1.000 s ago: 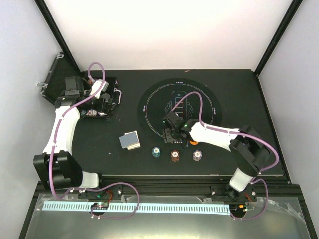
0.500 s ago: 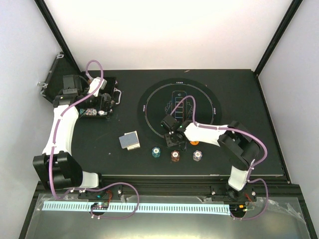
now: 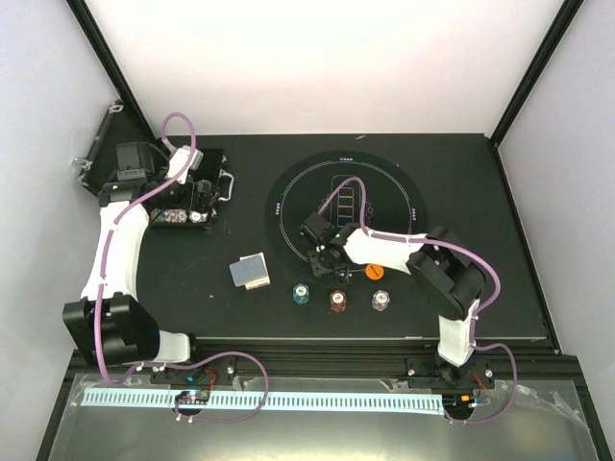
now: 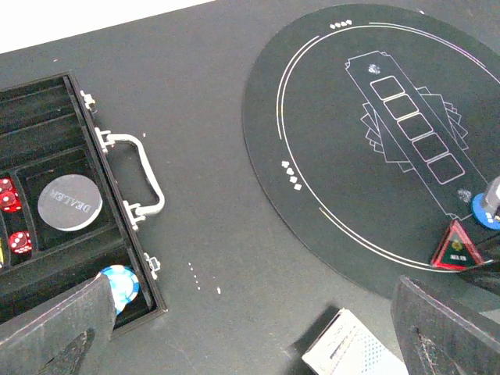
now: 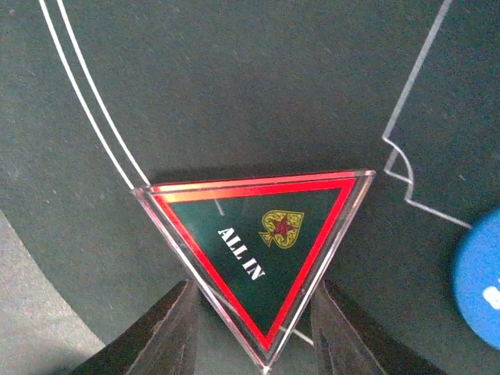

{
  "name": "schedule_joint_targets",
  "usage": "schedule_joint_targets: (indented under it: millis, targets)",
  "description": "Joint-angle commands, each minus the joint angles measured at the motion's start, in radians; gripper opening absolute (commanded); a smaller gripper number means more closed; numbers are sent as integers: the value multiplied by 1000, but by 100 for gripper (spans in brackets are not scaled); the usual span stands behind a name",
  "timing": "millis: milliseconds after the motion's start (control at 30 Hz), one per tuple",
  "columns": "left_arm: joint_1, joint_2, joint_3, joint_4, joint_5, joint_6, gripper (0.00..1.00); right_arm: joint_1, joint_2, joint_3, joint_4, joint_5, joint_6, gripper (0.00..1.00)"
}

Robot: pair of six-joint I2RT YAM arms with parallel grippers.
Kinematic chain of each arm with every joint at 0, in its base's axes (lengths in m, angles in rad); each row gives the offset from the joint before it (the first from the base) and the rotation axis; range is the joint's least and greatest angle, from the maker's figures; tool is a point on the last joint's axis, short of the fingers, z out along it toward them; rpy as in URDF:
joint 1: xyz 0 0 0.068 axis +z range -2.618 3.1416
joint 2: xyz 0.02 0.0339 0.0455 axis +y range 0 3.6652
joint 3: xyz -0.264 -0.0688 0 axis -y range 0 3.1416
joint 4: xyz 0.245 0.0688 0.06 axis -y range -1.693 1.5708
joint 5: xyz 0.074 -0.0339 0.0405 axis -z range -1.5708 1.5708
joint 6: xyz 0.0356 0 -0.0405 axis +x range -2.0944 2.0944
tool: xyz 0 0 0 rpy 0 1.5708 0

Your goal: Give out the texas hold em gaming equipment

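Flanking corner of ALL IN marker (image 5: 258, 234) with right end effector (image 5: 256, 301), cannot tell if gripped; hovering by case (image 4: 86, 125) with left end effector (image 4: 250, 336) wide.

Blue button (image 5: 480, 289) flanks the triangle (image 5: 258, 250); mat (image 5: 234, 78) beyond open.

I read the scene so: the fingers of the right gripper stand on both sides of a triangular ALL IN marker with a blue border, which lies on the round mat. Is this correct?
Not quite. The border of the ALL IN marker is red, not blue, as the right wrist view shows. The rest holds: the fingers of the right gripper stand on both sides of it, and it lies on the round mat.
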Motion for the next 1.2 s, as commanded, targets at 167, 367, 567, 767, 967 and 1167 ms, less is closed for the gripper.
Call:
schedule_joint_targets:
  millis: [167, 367, 567, 767, 967, 1167]
  targets:
    - [16, -23, 42, -55, 36, 18, 99, 0, 124, 175, -23, 23, -56, 37]
    - [18, -29, 41, -88, 44, 21, 99, -12, 259, 385, -73, 30, -96, 34]
    - [19, -37, 41, -116, 59, 32, 99, -37, 411, 611, -134, 21, -126, 33]
    - [21, -52, 40, -140, 75, 49, 99, -45, 547, 856, -219, 11, -157, 33]
    - [24, -55, 36, -153, 62, 57, 99, -52, 588, 983, -292, -1, -163, 37]
    - [28, -45, 39, -161, 54, 66, 99, -80, 356, 793, -287, 34, -154, 62]
